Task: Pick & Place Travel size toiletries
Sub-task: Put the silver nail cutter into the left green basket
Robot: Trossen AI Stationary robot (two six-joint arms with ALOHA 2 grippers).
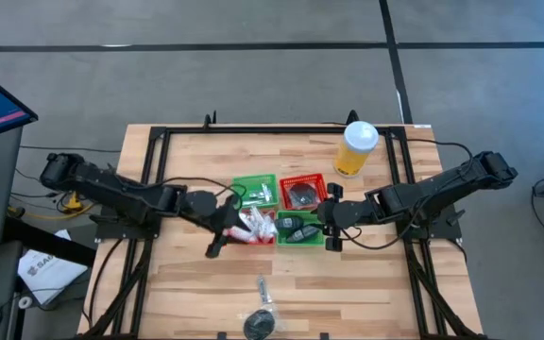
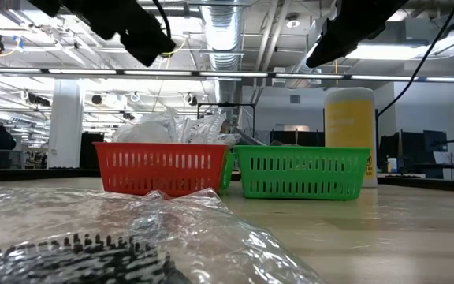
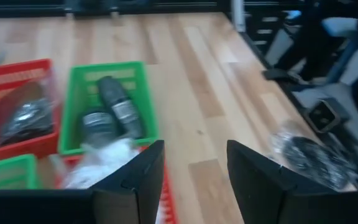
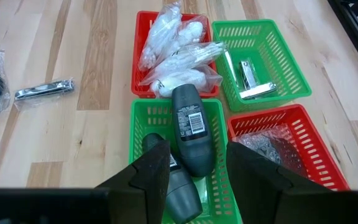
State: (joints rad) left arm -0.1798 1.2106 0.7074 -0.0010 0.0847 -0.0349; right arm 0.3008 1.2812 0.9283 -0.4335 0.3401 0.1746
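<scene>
Left pincer (image 1: 221, 229), jaws apart and empty, hovers over the white packets' red basket (image 4: 143, 87); right pincer (image 1: 329, 225), likewise parted, waits at three o'clock.

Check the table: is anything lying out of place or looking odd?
Yes. Two items lie loose on the bare wood near the table's front edge, outside the four baskets: a wrapped dark disc and a silvery wrapped tool. Everything else sits inside baskets, except the yellow tub standing behind them.
</scene>
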